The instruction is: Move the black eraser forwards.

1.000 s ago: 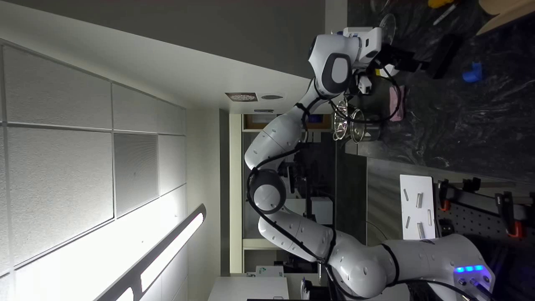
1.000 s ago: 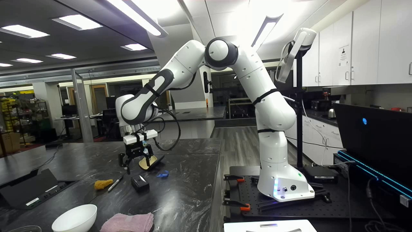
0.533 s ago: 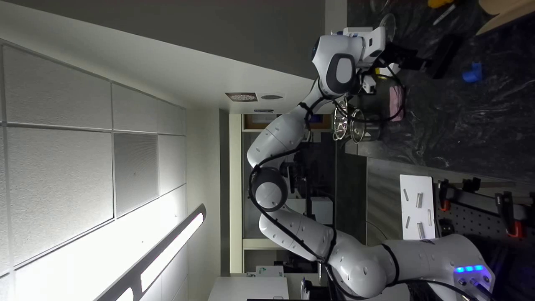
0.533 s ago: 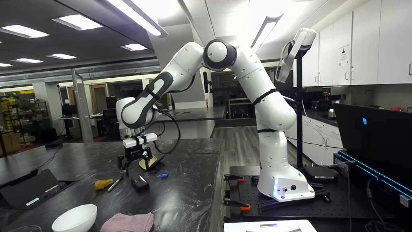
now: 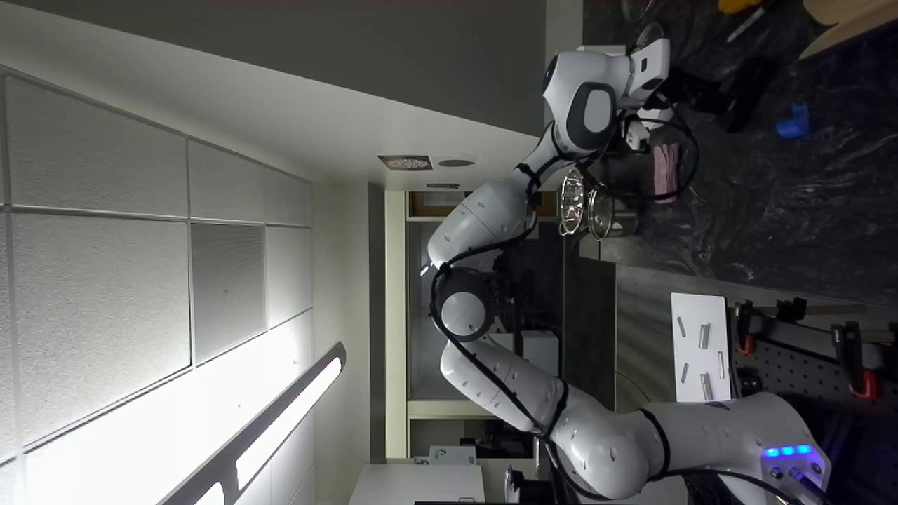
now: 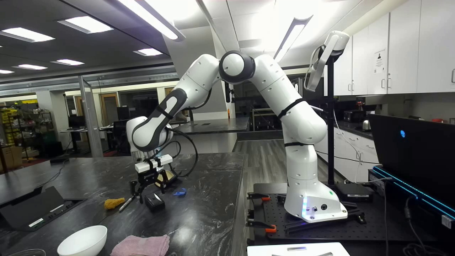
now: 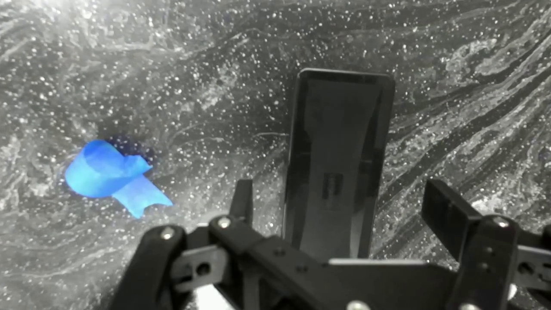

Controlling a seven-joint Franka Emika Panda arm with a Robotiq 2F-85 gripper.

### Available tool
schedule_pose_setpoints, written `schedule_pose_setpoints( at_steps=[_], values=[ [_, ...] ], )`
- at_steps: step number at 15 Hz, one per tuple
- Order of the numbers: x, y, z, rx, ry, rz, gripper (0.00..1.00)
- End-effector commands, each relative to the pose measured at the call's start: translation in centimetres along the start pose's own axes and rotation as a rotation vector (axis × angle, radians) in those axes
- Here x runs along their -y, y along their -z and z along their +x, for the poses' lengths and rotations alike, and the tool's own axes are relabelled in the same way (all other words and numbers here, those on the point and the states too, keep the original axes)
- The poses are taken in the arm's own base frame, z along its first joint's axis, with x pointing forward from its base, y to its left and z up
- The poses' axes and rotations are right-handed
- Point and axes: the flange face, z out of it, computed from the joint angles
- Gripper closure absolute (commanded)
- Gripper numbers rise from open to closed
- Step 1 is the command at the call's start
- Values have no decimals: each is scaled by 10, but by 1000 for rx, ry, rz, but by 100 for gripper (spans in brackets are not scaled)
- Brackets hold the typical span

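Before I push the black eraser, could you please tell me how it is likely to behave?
The eraser is probably stiff: its edges run straight. It will likely slide, not roll or tip, since it is boxy and lies on a long side. Its smooth, faintly shiny top suggests it may be slippery.

No text legible — mark (image 7: 332, 185) on the black eraser (image 7: 340, 146) too faint.

I am holding my gripper (image 6: 152, 195), jaws standing apart, over the black eraser (image 6: 155, 202); a small blue object (image 6: 181, 192) is lying on one side of it, a pen (image 6: 126, 204) on the other.
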Motion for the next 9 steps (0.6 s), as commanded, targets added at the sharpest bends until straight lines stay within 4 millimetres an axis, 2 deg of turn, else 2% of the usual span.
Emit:
schedule_pose_setpoints(
  at_steps=[1,2,3,5,9],
  values=[
    [7,-6,12,-15,11,-8,0],
    [7,-6,14,-17,12,-8,0],
    [8,-6,16,-16,11,-6,25],
    [10,-8,17,-22,13,-6,34],
    [15,-12,16,-22,14,-1,66]
  ],
)
